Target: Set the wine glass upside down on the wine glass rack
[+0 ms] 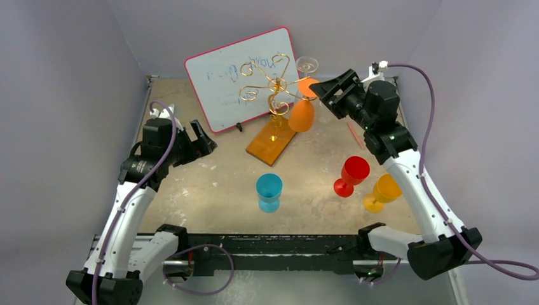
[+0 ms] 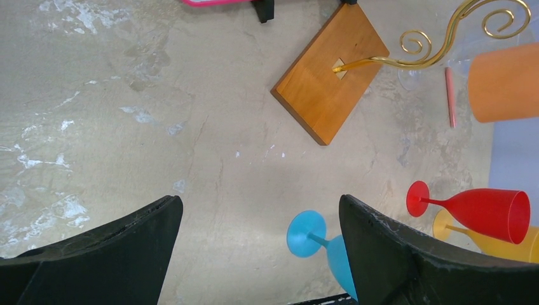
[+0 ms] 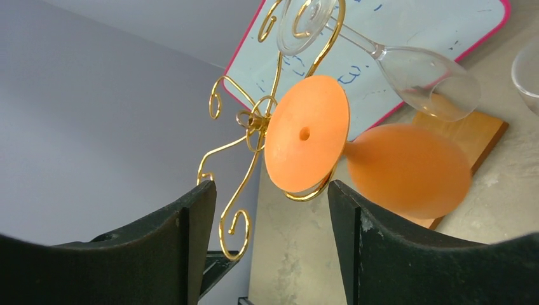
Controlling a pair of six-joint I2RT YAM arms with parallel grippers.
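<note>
The gold wire wine glass rack (image 1: 273,82) stands on its orange-brown wooden base (image 1: 272,141) at the back centre. An orange wine glass (image 1: 302,114) hangs upside down from a right-hand scroll arm. In the right wrist view its foot (image 3: 307,133) rests in the gold hook, with the bowl (image 3: 407,168) below. A clear wine glass (image 3: 413,76) hangs on the arm behind it. My right gripper (image 1: 323,93) is open and empty, its fingers (image 3: 191,222) just short of the orange foot and not touching it. My left gripper (image 1: 210,141) is open and empty, above the table on the left.
A pink-framed whiteboard (image 1: 245,76) leans behind the rack. A blue glass (image 1: 269,190), a red glass (image 1: 351,175) and a yellow glass (image 1: 381,192) stand upright on the near half of the table. A pink pen (image 1: 354,135) lies to the right of the base.
</note>
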